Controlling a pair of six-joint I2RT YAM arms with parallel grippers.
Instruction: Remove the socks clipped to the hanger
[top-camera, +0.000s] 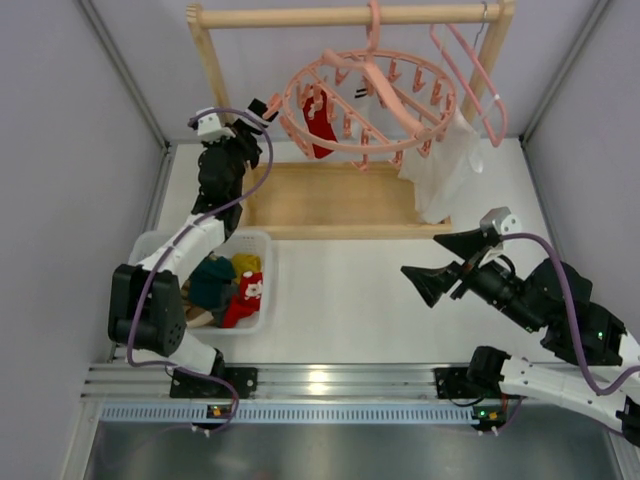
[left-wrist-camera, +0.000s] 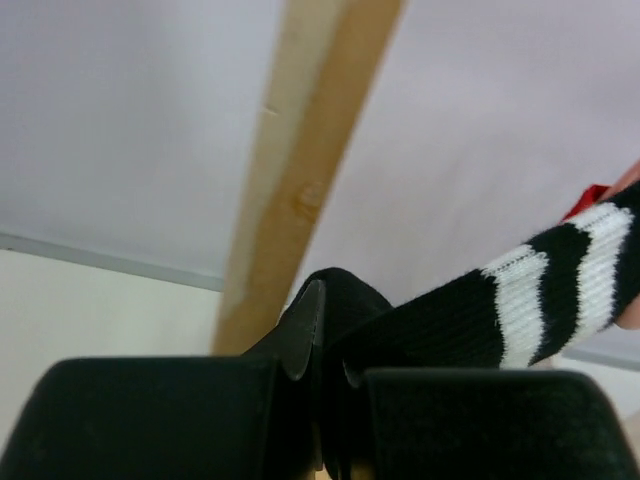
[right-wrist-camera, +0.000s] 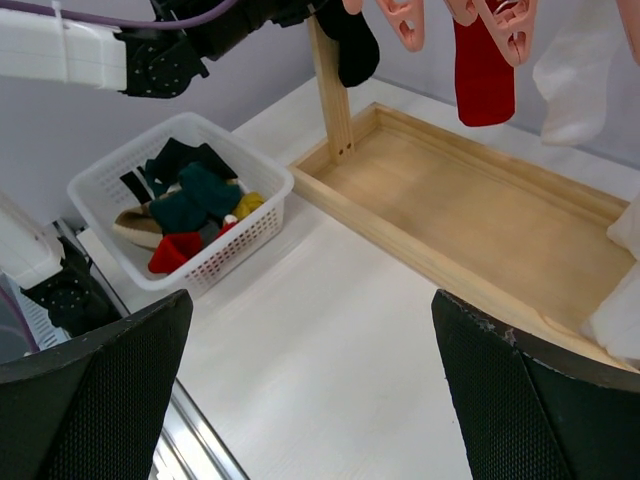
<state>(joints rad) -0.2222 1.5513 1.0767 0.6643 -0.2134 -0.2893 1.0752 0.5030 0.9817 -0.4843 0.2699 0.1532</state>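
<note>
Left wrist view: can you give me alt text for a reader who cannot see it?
The left gripper is shut on the plain end of a black sock, which stretches up to the right, where it has white stripes. Behind it a wooden post rises against a pale wall.

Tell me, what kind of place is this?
Likely a robot lab set up as a laundry corner: pink drying ring holding a red sock, wooden rack, basket of socks.
</note>
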